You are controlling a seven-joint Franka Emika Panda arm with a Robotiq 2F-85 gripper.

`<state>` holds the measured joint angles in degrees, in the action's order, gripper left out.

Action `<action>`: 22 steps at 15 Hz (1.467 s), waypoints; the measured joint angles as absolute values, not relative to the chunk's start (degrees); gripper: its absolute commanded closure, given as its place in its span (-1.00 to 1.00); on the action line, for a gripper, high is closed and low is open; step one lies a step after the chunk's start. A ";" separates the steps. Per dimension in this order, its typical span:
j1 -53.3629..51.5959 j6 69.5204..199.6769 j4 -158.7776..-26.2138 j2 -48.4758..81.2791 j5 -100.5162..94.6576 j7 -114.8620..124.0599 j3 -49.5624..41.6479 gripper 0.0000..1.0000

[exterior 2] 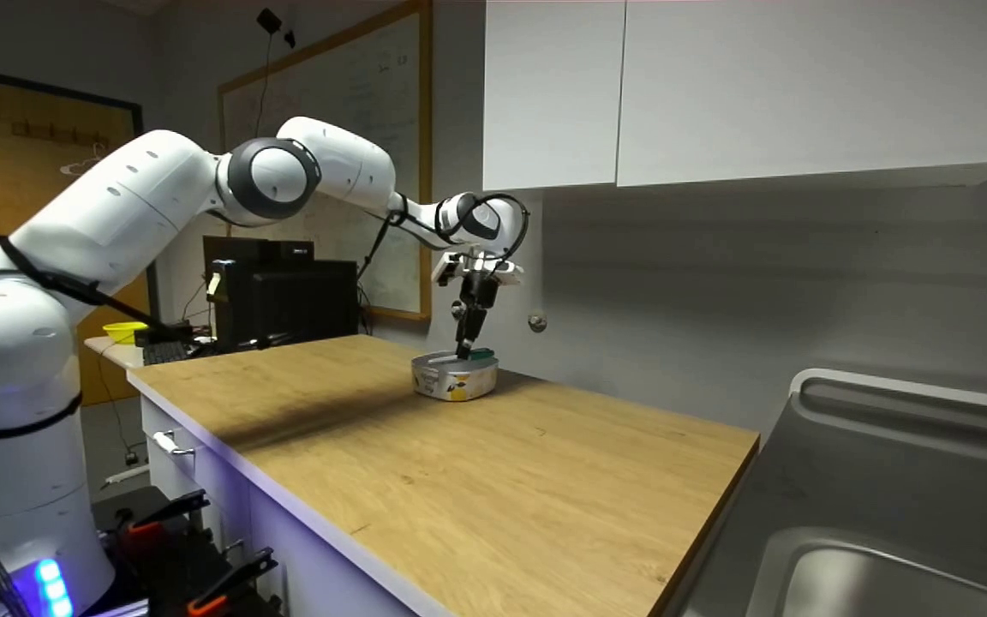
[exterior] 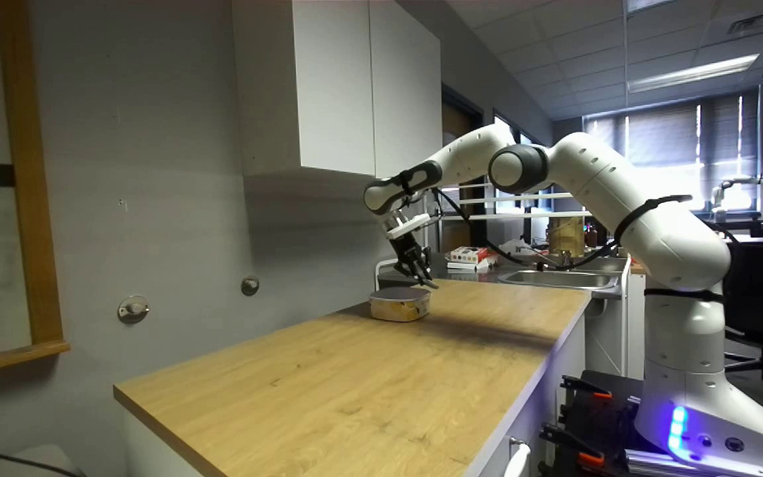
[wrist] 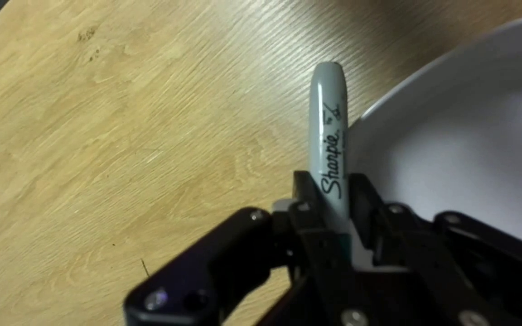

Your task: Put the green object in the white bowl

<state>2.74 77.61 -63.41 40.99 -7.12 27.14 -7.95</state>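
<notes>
The green object is a Sharpie marker [wrist: 328, 122] with a grey barrel and a dark green end. In the wrist view my gripper [wrist: 332, 180] is shut on it, one black finger on each side. Its green end is mostly hidden between the fingers there, but a green part [exterior 2: 482, 353] shows at the fingertips in an exterior view. The white bowl [wrist: 465, 145] lies to the right in the wrist view, its rim beside the marker. The bowl stands upright on the wooden counter in both exterior views [exterior: 399, 308] [exterior 2: 457, 386], with yellow print outside. The gripper [exterior: 424, 281] is just above its rim.
The wooden counter [exterior: 328, 391] has a wall behind it. White cabinets [exterior: 335, 86] hang above the counter. A steel sink [exterior: 557, 278] and worktop [exterior 2: 913, 480] adjoin one end. Small boxes [exterior: 467, 257] stand beside the sink.
</notes>
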 measured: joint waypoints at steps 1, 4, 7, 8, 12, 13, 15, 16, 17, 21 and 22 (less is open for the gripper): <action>2.50 77.31 -63.16 40.99 -7.12 27.14 -7.94 0.73; 1.12 76.48 -63.01 41.01 -7.12 27.09 -7.72 0.73; -0.88 75.91 -63.15 41.33 -7.11 27.09 -7.00 0.74; -1.56 75.85 -63.17 41.54 -7.11 27.09 -6.86 0.74; -3.41 75.47 -63.17 42.56 -7.12 27.09 -6.74 -0.27; -3.53 75.27 -63.17 42.71 -7.12 27.09 -6.74 -0.44; -3.48 74.88 -63.15 42.79 -7.12 27.09 -6.75 -0.71; -3.42 74.68 -63.10 42.79 -7.12 27.09 -6.76 -0.87; -3.37 74.48 -63.06 42.79 -7.12 27.09 -6.78 -0.99; -3.12 74.05 -63.00 42.47 -7.06 27.05 -6.80 -1.00; -3.01 74.06 -63.01 42.17 -6.86 27.03 -6.79 -1.00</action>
